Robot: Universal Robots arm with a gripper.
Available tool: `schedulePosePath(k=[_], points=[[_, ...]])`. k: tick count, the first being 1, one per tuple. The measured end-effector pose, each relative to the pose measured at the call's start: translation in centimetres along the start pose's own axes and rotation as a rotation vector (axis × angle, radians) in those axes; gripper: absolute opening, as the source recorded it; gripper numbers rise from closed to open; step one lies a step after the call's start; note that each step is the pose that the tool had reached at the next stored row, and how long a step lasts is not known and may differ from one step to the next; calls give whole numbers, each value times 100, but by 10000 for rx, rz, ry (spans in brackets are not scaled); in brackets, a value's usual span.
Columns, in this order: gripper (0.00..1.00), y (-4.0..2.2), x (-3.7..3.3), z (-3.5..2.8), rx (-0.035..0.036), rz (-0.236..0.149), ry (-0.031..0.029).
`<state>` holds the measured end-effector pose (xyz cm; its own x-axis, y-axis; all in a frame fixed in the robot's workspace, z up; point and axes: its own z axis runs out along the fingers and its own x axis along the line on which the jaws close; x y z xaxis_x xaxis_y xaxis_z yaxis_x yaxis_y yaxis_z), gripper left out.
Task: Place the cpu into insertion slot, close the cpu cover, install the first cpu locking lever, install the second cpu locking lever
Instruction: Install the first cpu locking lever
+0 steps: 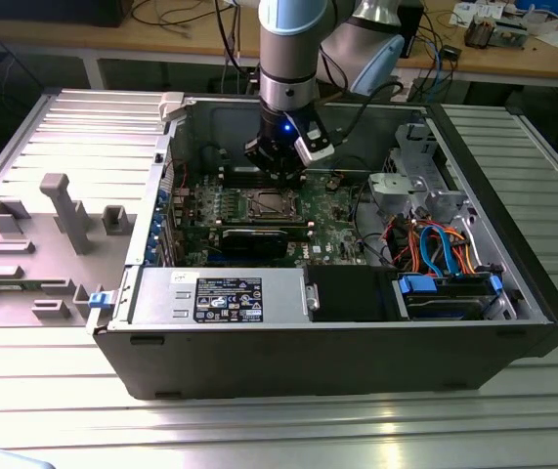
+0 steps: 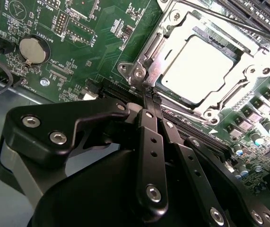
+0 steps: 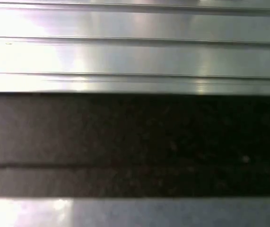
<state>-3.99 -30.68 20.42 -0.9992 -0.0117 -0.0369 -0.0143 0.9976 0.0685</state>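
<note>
The cpu (image 2: 202, 67) already sits in the insertion slot (image 2: 172, 97) with the cpu cover (image 2: 248, 71) down over it (levers apparently still pending), the gripper (image 2: 150, 94) jaws together at the slot's corner.

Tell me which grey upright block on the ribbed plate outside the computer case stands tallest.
The T-topped post standing nearest the plate's middle in the exterior view. It rises well above the low square block beside it and the squat open-fronted block nearer the exterior view's left.

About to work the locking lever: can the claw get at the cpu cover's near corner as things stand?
Probably yes. The shut claw sits right at the corner of the cpu cover, which lies over the cpu, with nothing between them.
</note>
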Motion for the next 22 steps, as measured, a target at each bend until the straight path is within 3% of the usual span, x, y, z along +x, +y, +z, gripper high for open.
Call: schedulePosePath(k=[12,17,22], points=[[11,2,-2,-19,-2,5,-10],[11,2,-3,-17,103,-1,-9],[11,8,-3,-6,140,-2,-6]])
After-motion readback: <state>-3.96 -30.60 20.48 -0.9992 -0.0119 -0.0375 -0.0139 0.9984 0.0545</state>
